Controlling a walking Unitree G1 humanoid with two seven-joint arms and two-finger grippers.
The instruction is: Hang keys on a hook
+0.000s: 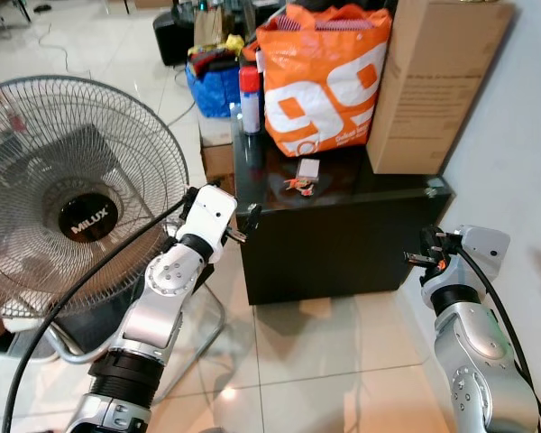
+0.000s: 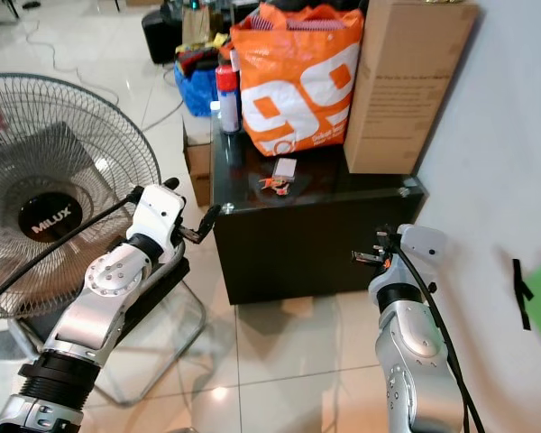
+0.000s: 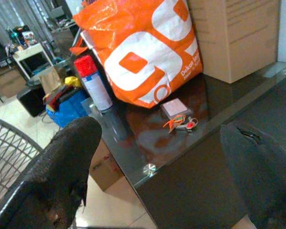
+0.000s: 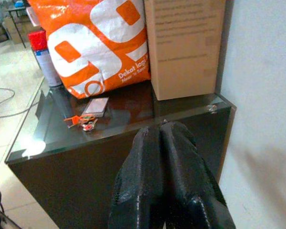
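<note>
Nearest, both arms are raised short of the black glass-topped cabinet point(image 1: 343, 234): the left gripper point(image 1: 243, 225) sits off its near left corner with fingers point(image 3: 62, 167) spread wide apart, apparently readied for a reach, while the right gripper point(image 1: 419, 248) hangs off the near right corner, fingers point(image 4: 169, 181) pressed together and holding nothing. Farther in, the keys point(image 1: 298, 185) with their orange tag lie flat on the glass – untouched, just in front of a small pinkish box point(image 1: 308, 169). Beyond stand an orange shopping bag point(image 1: 329, 77), a red-capped spray can point(image 1: 250, 99) to its left and a cardboard box point(image 1: 437, 81) against the right wall – I can make out no hook.
</note>
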